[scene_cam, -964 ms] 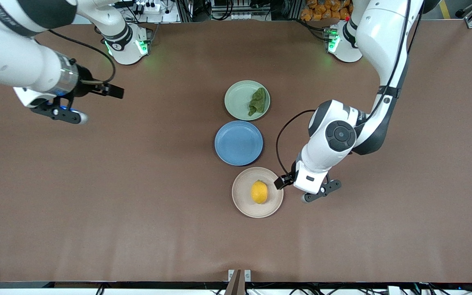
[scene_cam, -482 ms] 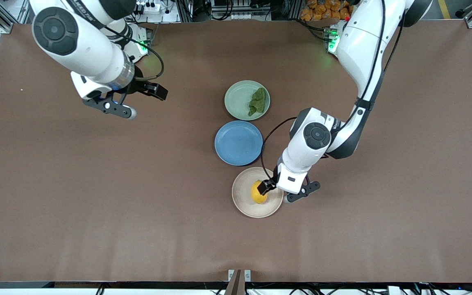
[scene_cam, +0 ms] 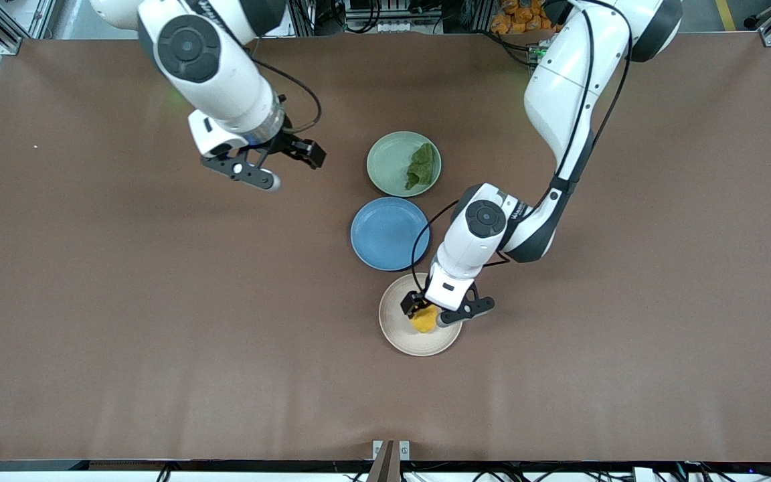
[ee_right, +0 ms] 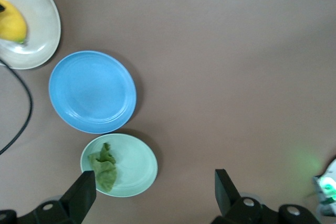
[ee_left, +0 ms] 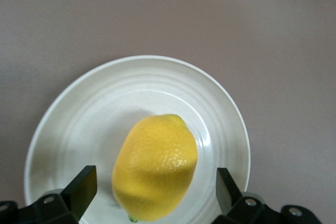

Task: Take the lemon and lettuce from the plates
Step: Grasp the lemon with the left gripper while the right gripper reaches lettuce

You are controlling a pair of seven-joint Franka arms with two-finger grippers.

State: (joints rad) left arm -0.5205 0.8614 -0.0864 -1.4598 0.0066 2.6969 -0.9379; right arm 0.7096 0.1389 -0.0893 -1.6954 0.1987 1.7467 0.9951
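While most of the brown table [scene_cam: 124,321] lies bare around them, I count three plates in a row: mint plate [scene_cam: 389,164], blue plate [scene_cam: 389,233], cream plate [scene_cam: 404,335]. One lettuce [scene_cam: 421,166] lies on the mint, one lemon [scene_cam: 424,319] on the cream. My left gripper [scene_cam: 434,312] straddles the lemon, fingers open; my right gripper [scene_cam: 277,167] hangs over bare table, fingers open.
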